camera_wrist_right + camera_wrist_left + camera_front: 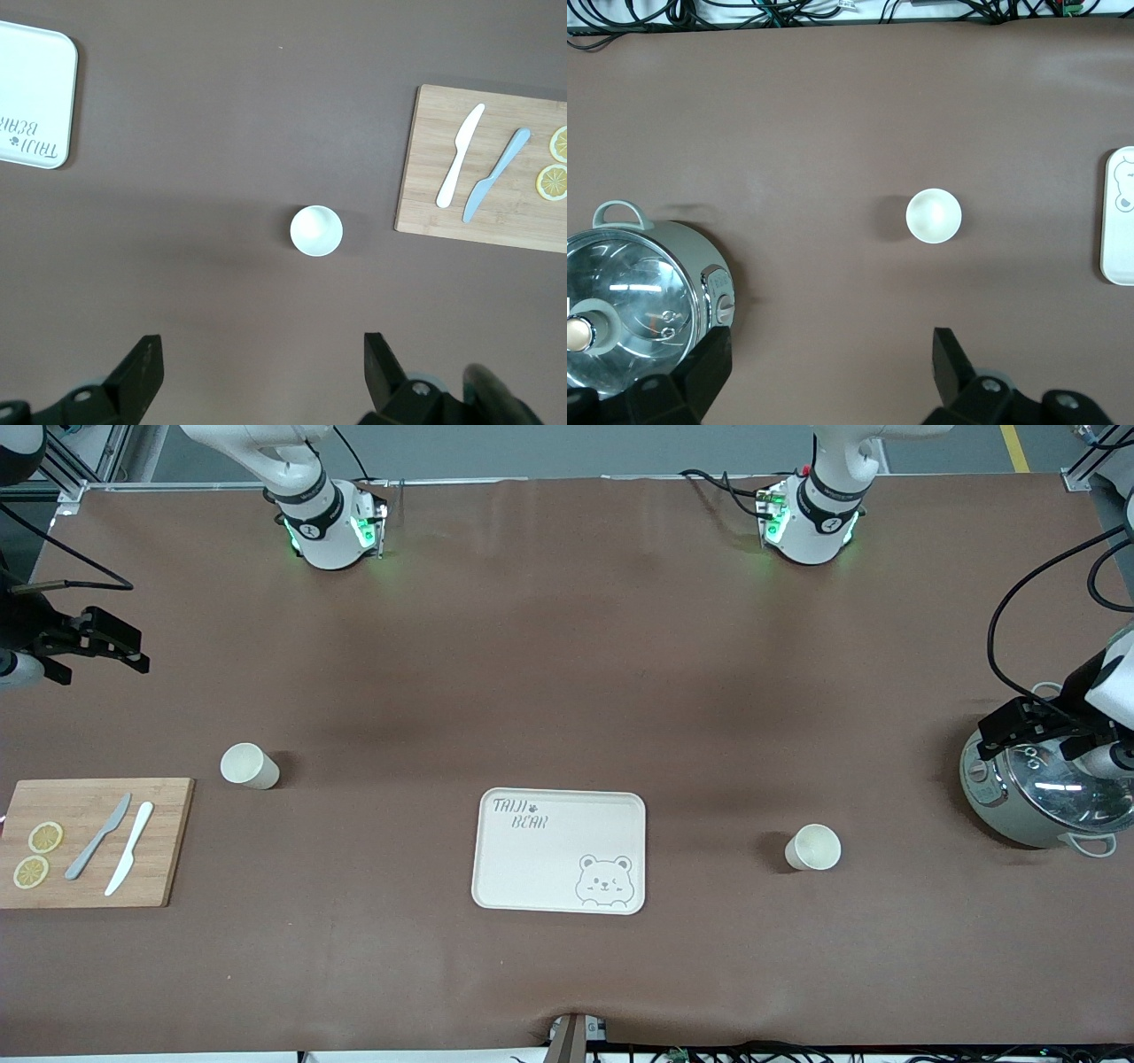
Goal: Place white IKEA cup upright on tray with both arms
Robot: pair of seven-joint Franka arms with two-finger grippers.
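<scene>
From the front, my tray lies mid-table toward the camera-side edge, nothing on it. One white cup stands upright toward my left arm's end, another white cup toward my right arm's end, beside the cutting board. My left gripper hangs over the rice cooker; my right gripper hovers over bare tabletop.

In my left wrist view, both fingers stand wide apart, holding nothing, the cup rim-up below.

In my right wrist view, the fingers are likewise spread and empty (knives and lemon slices sit on the board). I judge each descent should centre on its cup, gripping low on the wall to keep it vertical.
</scene>
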